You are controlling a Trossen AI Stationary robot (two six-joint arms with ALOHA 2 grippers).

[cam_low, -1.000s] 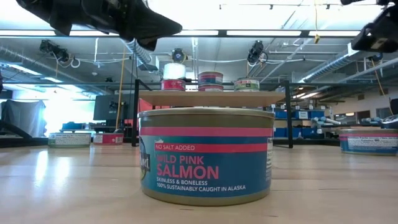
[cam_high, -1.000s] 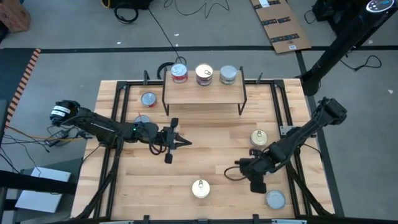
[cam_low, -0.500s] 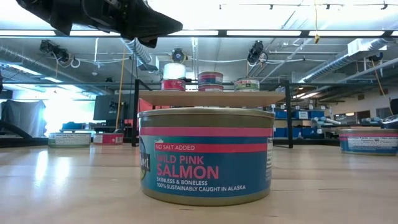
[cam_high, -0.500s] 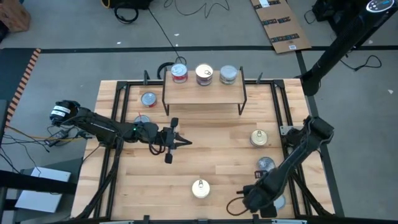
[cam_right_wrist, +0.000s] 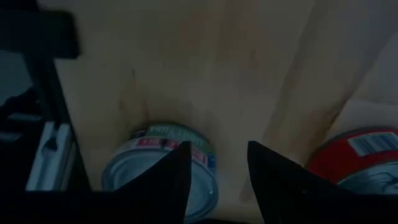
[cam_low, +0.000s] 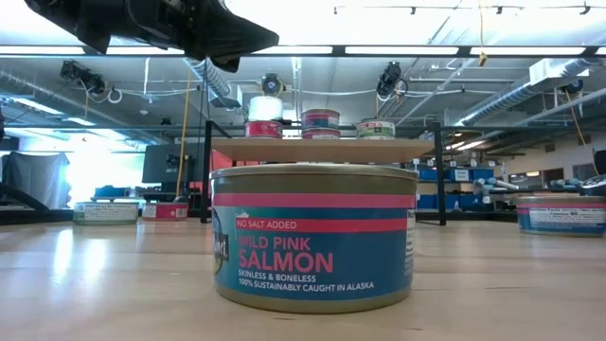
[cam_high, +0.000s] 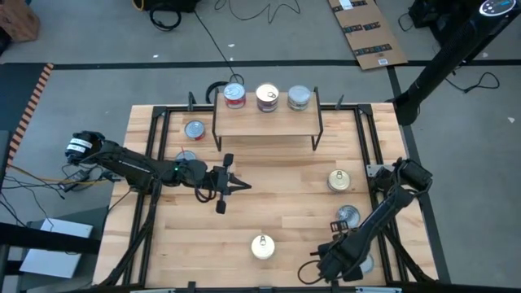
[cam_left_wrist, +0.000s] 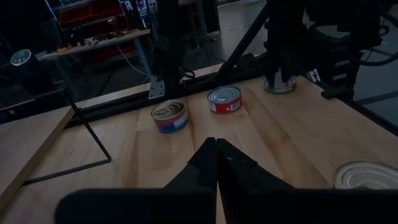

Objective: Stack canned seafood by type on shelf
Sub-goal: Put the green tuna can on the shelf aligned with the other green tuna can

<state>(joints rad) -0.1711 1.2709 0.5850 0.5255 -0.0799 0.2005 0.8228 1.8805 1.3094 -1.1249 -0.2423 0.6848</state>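
1. The right gripper [cam_high: 346,264] hangs low over the near right corner of the table [cam_high: 285,183], its jaws spread and empty; in the right wrist view the two fingers [cam_right_wrist: 177,171] stand apart just short of a green-labelled tin [cam_right_wrist: 163,168], with a red tin [cam_right_wrist: 357,155] beside it
2. Step in hand, judged: seizing the green-labelled tin. It is best done by centring the spread jaws on the tin's round side, descending until the fingers straddle its short wall, then closing squarely so the tin does not squirt sideways or nudge the red tin
3. The left gripper [cam_high: 232,185] waits over mid-table, jaws pressed together and holding nothing
4. The shelf [cam_high: 267,122] stands at the far edge and carries tins at three spots in a row, the middle one two high: red-sided, gold-topped and silver-topped; other tins lie scattered on the table, among them the salmon tin [cam_low: 313,237]
5. Hard to make out: in the high view the right arm covers most of the corner tin; the right wrist view is dim and the tin's label cannot be read, so its type is uncertain; the low view shows no part of the right gripper
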